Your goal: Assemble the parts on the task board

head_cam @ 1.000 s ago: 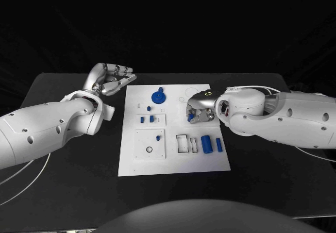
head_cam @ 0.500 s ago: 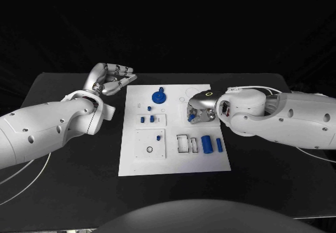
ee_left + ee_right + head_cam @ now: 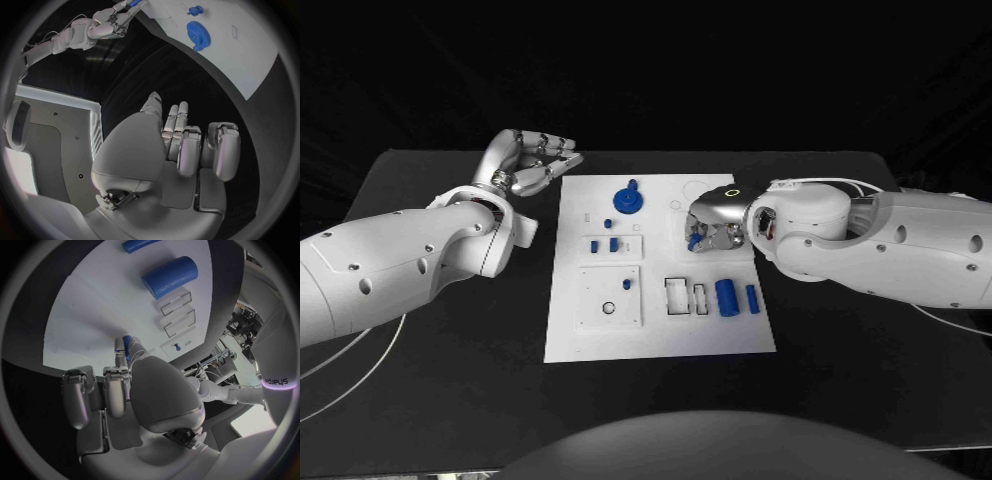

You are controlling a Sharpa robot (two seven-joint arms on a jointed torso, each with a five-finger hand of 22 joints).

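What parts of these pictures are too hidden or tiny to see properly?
- The small blue piece in the silver right hand: in the head view the fingers cover most of it, so its shape stays unclear; the right wrist view shows just a sliver.
- The little blue pegs on the white task board: too small in the head view to tell their form.
- The silver left hand: its fingers look curled, holding nothing.

White task board (image 3: 661,335) w/ blue parts (image 3: 727,297), black table (image 3: 444,380), silver hands.

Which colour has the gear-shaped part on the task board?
Blue. The gear shows best in the left wrist view.
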